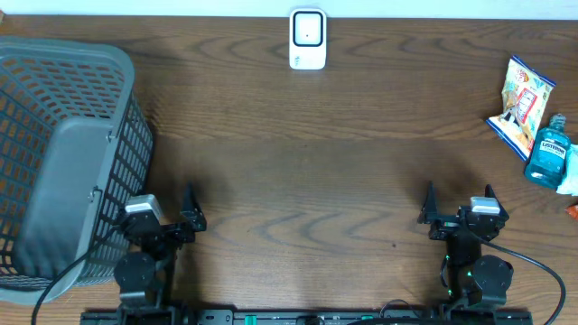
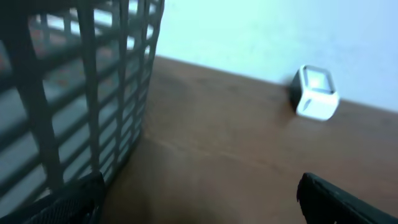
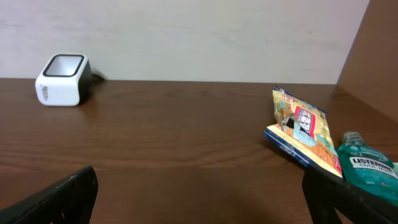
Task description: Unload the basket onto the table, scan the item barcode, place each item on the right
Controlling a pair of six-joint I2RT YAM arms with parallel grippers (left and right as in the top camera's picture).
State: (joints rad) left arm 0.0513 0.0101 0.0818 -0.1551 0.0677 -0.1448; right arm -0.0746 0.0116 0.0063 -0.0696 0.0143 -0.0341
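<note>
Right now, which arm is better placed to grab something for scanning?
The right. The colourful printed snack packet and teal plastic mouthwash bottle lie on the right side, nearest the open right gripper. The left gripper sits beside the grey plastic mesh basket, far across.

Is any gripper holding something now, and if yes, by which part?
Nothing is held. The left gripper and the right gripper are both open and empty.
</note>
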